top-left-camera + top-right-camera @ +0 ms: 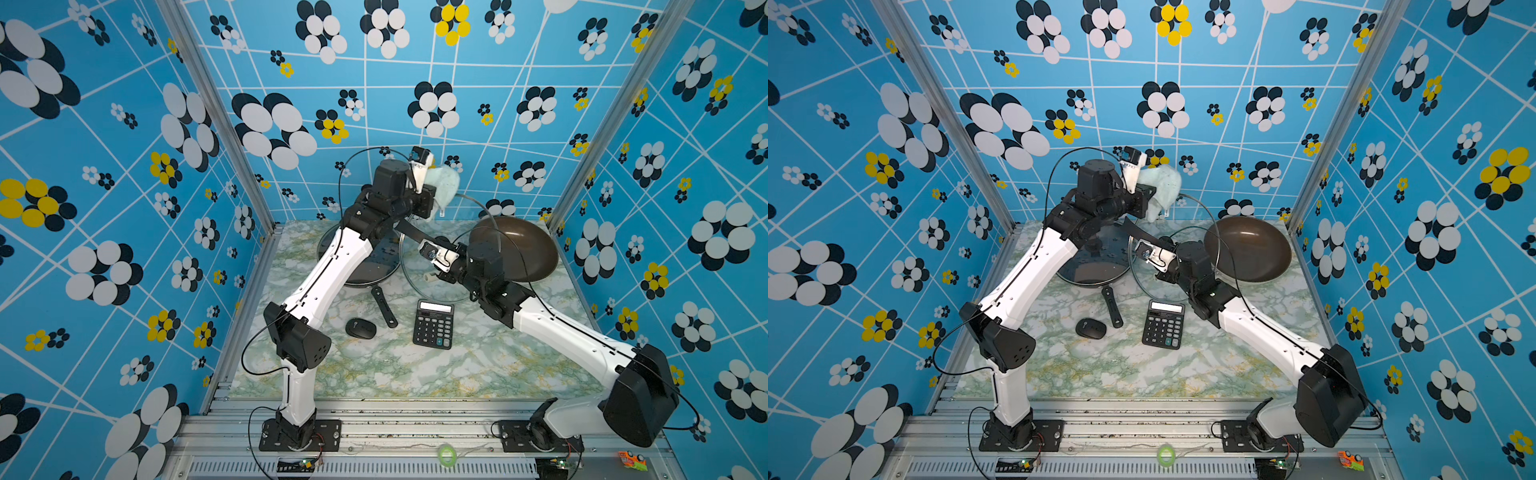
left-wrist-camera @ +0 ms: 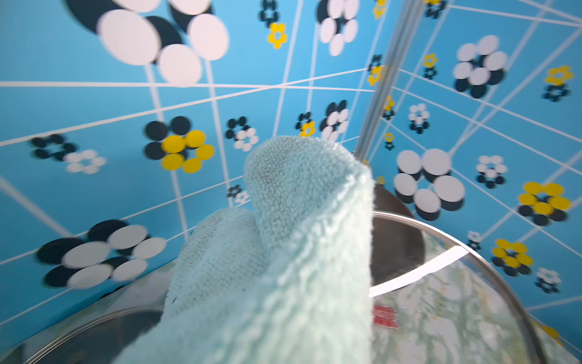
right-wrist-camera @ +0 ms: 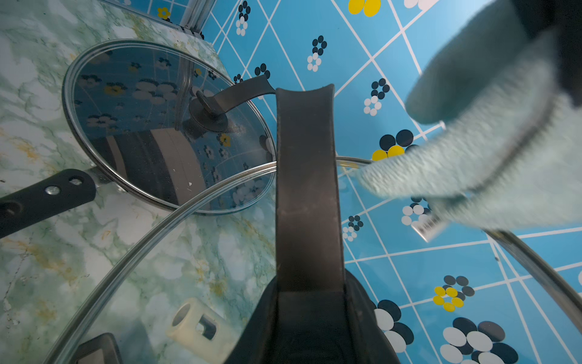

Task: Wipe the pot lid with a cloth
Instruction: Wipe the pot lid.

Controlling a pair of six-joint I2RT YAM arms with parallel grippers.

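Left claw: the left gripper is raised at the back of the cell and clenched on the cloth; its fingertips are buried in the terry.
Cloth: a pale mint towel, bunched and hanging from the left gripper above the table, in both top views. It fills the middle of the left wrist view.
Cloth tag: the small white tag dangles from the cloth's lower edge.
Right claw: the right gripper grasps the lid handle, a black strap.
Pot lid: the pot lid is clear glass with a steel rim, held tilted off the table, between the two pans.
Cloth against lid: the cloth's lower fold lies across the lid's far rim; whether it presses on the glass I cannot tell.
Lidded pan: a dark lidded pan sits at the back left, partly under the left arm, its black handle pointing forward.
Frying pan: a brown frying pan sits tilted at the back right, behind the right arm.
Calculator: a black calculator lies flat near the table's middle.
Mouse: a black computer mouse lies beside the pan handle, left of the calculator.
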